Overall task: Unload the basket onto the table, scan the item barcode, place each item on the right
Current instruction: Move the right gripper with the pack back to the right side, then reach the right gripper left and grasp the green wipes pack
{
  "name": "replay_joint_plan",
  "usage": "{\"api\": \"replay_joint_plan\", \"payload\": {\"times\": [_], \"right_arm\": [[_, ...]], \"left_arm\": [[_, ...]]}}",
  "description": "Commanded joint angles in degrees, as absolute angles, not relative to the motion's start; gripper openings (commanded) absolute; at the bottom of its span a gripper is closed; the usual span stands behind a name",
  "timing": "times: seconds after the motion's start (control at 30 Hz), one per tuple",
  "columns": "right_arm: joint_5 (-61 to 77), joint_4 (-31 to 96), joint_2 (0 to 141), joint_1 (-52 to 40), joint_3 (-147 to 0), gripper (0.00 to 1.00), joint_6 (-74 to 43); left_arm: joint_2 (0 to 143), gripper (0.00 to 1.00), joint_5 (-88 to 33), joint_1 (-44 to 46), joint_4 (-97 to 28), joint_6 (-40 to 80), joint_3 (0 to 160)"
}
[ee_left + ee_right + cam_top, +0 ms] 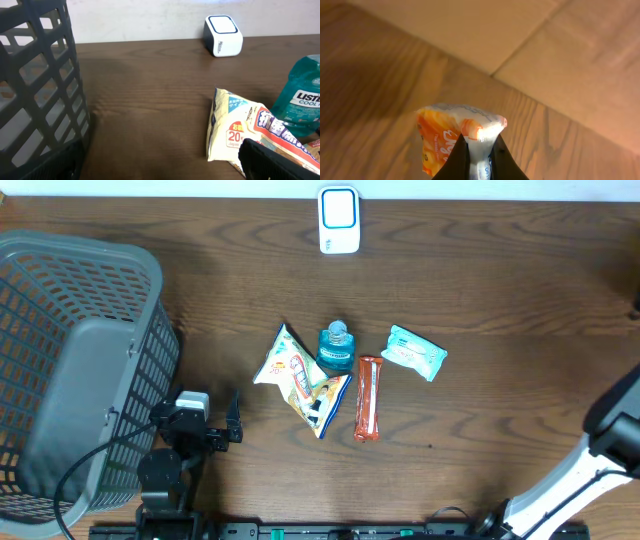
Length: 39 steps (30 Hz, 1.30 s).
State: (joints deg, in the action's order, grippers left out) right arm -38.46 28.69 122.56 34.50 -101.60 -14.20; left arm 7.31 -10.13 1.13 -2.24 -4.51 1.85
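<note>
In the right wrist view my right gripper is shut on the sealed end of an orange and white item packet, held above a wooden surface. No barcode shows on it. The overhead view shows only that arm at the right edge, its gripper and packet out of frame. The white scanner with a blue ring stands at the table's far middle. My left gripper is open and empty, well above the table just left of a yellow and white snack bag.
A grey mesh basket fills the left side, close beside my left gripper. A teal mouthwash bottle, a red-orange stick pack and a teal wipes pack lie mid-table.
</note>
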Motion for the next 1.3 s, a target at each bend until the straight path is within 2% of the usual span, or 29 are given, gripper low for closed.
{"api": "replay_joint_plan", "payload": {"times": [0.0, 0.13, 0.23, 0.37, 0.43, 0.47, 0.6, 0.7, 0.73, 0.77, 0.9, 1.03, 1.27], "right_arm": [[-30.2, 29.0, 122.0, 38.1, -101.4, 0.02, -18.9], [-21.6, 28.7, 122.0, 41.7, -99.9, 0.05, -18.9], [-20.4, 28.1, 122.0, 43.3, -98.1, 0.15, -18.8], [-20.4, 28.5, 121.7, 44.6, -97.6, 0.34, -17.6], [-20.4, 28.5, 120.9, 44.8, -97.7, 0.56, -17.1], [-20.4, 28.5, 120.2, 44.8, -97.7, 0.61, -17.1], [-18.1, 28.1, 115.8, 44.1, -97.7, 0.65, -17.1], [-8.8, 28.1, 111.2, 43.0, -97.7, 0.74, -17.1], [-3.5, 28.2, 109.8, 42.5, -97.7, 0.82, -17.2], [2.9, 28.7, 108.3, 42.0, -97.7, 0.98, -17.2], [26.5, 31.7, 104.3, 39.6, -97.7, 0.99, -19.2], [42.0, 36.9, 102.0, 35.8, -97.7, 0.99, -21.3], [43.1, 49.6, 102.4, 23.1, -97.7, 0.99, -21.2]], "left_arm": [[7.2, 0.98, -10.0, 1.0, -2.9, -4.3, 0.2], [7.2, 0.98, -10.0, 1.0, -2.9, -4.3, 0.2], [7.2, 0.98, -10.0, 1.0, -2.9, -4.3, 0.2], [7.2, 0.98, -10.0, 1.0, -2.9, -4.3, 0.2], [7.2, 0.98, -10.0, 1.0, -2.9, -4.3, 0.2], [7.2, 0.98, -10.0, 1.0, -2.9, -4.3, 0.2], [7.2, 0.98, -10.0, 1.0, -2.9, -4.3, 0.2], [7.2, 0.98, -10.0, 1.0, -2.9, -4.3, 0.2], [7.2, 0.98, -10.0, 1.0, -2.9, -4.3, 0.2], [7.2, 0.98, -10.0, 1.0, -2.9, -4.3, 0.2], [7.2, 0.98, -10.0, 1.0, -2.9, -4.3, 0.2], [7.2, 0.98, -10.0, 1.0, -2.9, -4.3, 0.2], [7.2, 0.98, -10.0, 1.0, -2.9, -4.3, 0.2]]}}
